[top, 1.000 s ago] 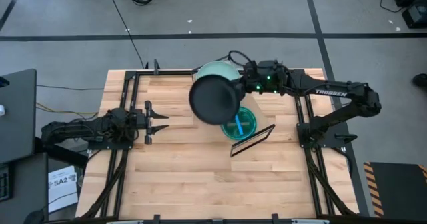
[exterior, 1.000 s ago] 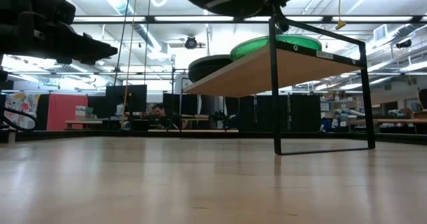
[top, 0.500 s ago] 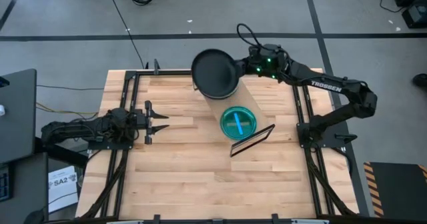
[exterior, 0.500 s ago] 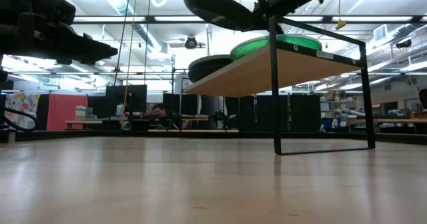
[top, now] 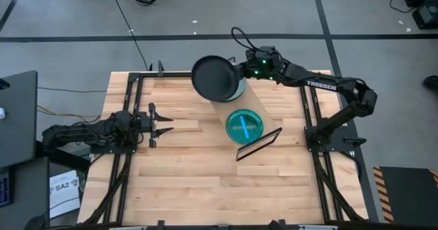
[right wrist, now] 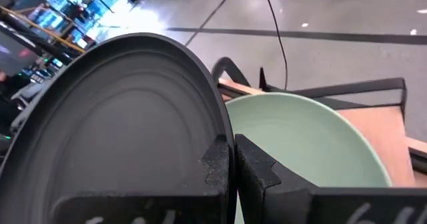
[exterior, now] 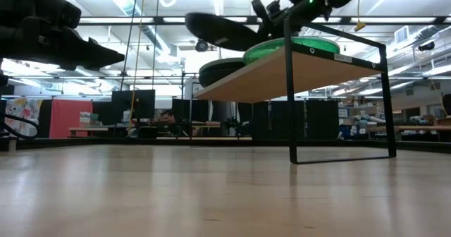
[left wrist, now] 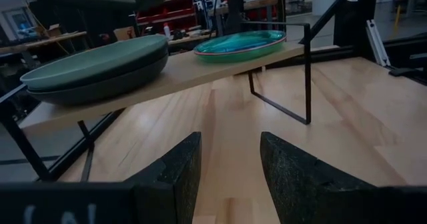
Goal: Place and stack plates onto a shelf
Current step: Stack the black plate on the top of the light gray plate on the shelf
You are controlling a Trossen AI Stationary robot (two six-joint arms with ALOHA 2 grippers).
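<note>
Dark grey plate hangs in the air above the far end of the shelf, clamped by its rim in the right end effector, whose two fingers are closed tight on the plate's edge. In the low view the same plate is tilted, its free side higher than the shelf's stack and clear of it. Directly under it on the shelf lies a pale green plate, and the left wrist view shows that pale green plate resting on top of another dark plate, the two stacked at that end of the board. Farther along the same board sits a teal plate with a light blue centre stripe, well apart from the stack and near the black wire frame at the shelf's near end. The shelf stands on the slatted wooden table, toward its right half. The right arm reaches in from the table's right side across the far edge. The left end effector waits low over the left part of the table, well away from the shelf, its fingers spread apart and holding nothing
</note>
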